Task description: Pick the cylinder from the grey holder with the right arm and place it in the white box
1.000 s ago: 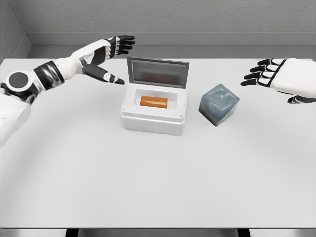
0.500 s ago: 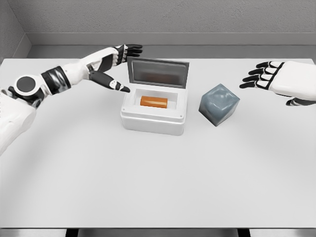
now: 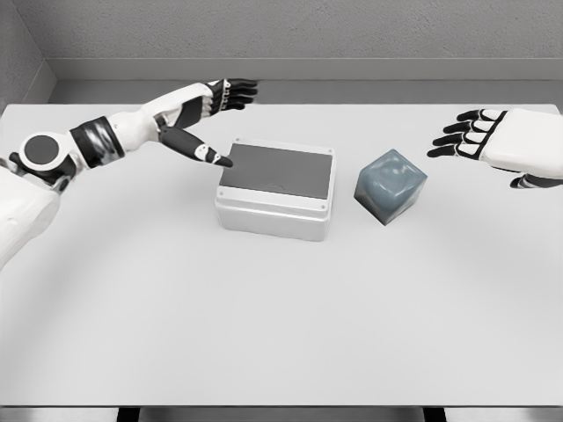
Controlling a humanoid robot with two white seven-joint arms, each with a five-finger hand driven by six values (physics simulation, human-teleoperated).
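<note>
The white box (image 3: 274, 209) sits in the middle of the table with its dark grey lid (image 3: 278, 170) lying flat and closed. The orange cylinder is hidden under that lid. My left hand (image 3: 222, 114) hovers at the box's back left corner, fingers spread, thumb tip pointing at the lid's left edge. The grey holder (image 3: 391, 185) stands just right of the box, tilted like a cube on its edge, nothing visible in it. My right hand (image 3: 471, 134) floats at the right edge, fingers spread, apart from the holder.
The white table (image 3: 264, 316) stretches wide in front of the box. A grey wall runs along the table's back edge.
The box lid has swung down from upright to closed, covering the orange cylinder. My left hand edged slightly right toward the box. The right hand stayed put.
</note>
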